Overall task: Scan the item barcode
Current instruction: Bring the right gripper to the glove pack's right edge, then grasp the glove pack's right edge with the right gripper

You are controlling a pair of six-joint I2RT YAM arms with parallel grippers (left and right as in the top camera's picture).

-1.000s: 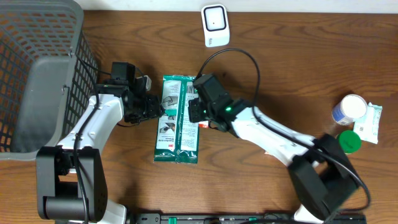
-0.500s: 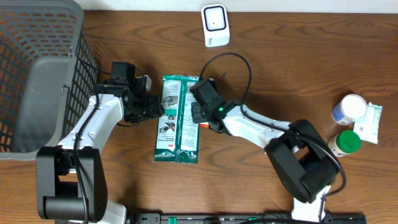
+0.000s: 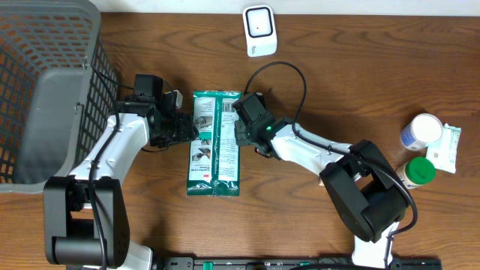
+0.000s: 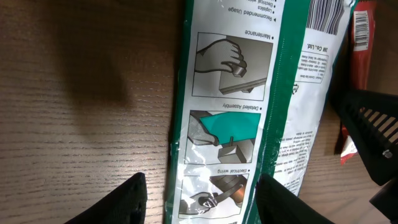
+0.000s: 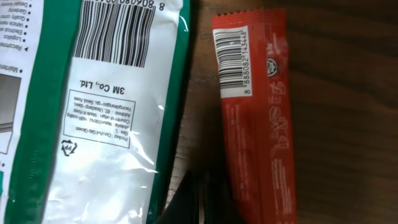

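Wooden surface [image 3: 337, 75] before you carries one green packet [image 3: 214, 154], barcode up, between your two tools, with one red wrapper [image 5: 255, 118] just beside it. Your left tool [image 3: 184, 130] stands spread at the packet's left edge. Your right tool [image 5: 198, 198] is pressed together between packet and wrapper. You also have one scanner [image 3: 259, 30], one basket [image 3: 45, 45], one white jar [image 3: 420, 131] and one green-capped jar [image 3: 416, 171].

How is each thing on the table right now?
Green packet, lying flat, barcode facing up.
Red wrapper, flat beside the packet, barcode up.
Left tool, open at the packet's edge.
Right tool, shut.
Green-lid bottle, upright, lid on.
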